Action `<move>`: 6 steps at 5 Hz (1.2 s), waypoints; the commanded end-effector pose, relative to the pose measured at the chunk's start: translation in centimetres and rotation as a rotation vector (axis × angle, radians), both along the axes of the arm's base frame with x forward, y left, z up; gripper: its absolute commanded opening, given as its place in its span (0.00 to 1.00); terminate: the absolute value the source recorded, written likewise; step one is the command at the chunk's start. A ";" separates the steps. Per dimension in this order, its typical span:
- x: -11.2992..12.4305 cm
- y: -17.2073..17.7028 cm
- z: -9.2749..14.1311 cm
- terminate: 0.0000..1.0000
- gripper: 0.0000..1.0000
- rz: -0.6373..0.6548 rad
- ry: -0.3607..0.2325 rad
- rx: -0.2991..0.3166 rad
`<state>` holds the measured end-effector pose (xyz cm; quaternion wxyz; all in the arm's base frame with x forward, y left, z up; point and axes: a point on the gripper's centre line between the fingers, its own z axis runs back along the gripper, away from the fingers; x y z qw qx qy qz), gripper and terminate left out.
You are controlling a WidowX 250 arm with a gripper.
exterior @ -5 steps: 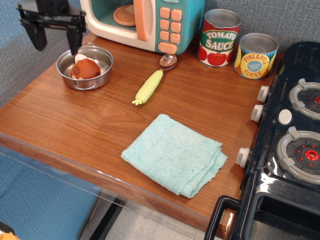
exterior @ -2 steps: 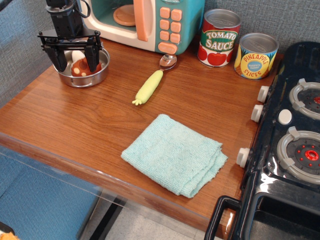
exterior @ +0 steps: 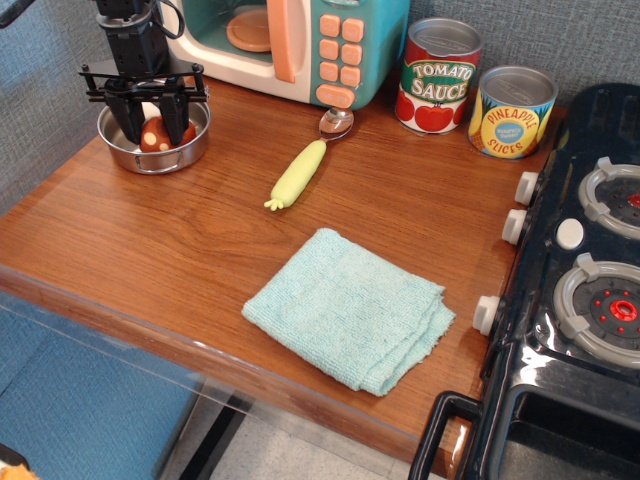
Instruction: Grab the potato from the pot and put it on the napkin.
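The potato (exterior: 152,135), reddish-brown with pale spots, lies in the small steel pot (exterior: 153,158) at the table's back left. My gripper (exterior: 151,128) reaches straight down into the pot. Its two black fingers (exterior: 130,125) are pressed against the potato's sides, and the right finger hides part of it. The potato still rests inside the pot. The light-teal napkin (exterior: 347,308) lies flat near the table's front edge, well to the right of the pot, with nothing on it.
A yellow-green handled spoon (exterior: 300,170) lies between pot and napkin. A toy microwave (exterior: 290,45) stands behind the pot. A tomato sauce can (exterior: 438,76) and a pineapple can (exterior: 511,112) stand at the back right. A black toy stove (exterior: 580,280) lines the right edge.
My gripper came down into the pot and its fingers narrowed onto the potato. The pot slid a little to the left and back.
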<state>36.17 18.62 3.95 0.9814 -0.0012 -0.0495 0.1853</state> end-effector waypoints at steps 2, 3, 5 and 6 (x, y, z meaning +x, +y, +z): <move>-3.1 -7.8 11.7 0.00 0.00 -0.265 -0.306 0.108; -6.3 -12.2 10.5 0.00 0.00 -0.411 -0.272 0.040; -10.2 -20.6 7.2 0.00 0.00 -0.680 -0.176 -0.078; -10.5 -23.2 5.9 0.00 0.00 -0.770 -0.133 -0.092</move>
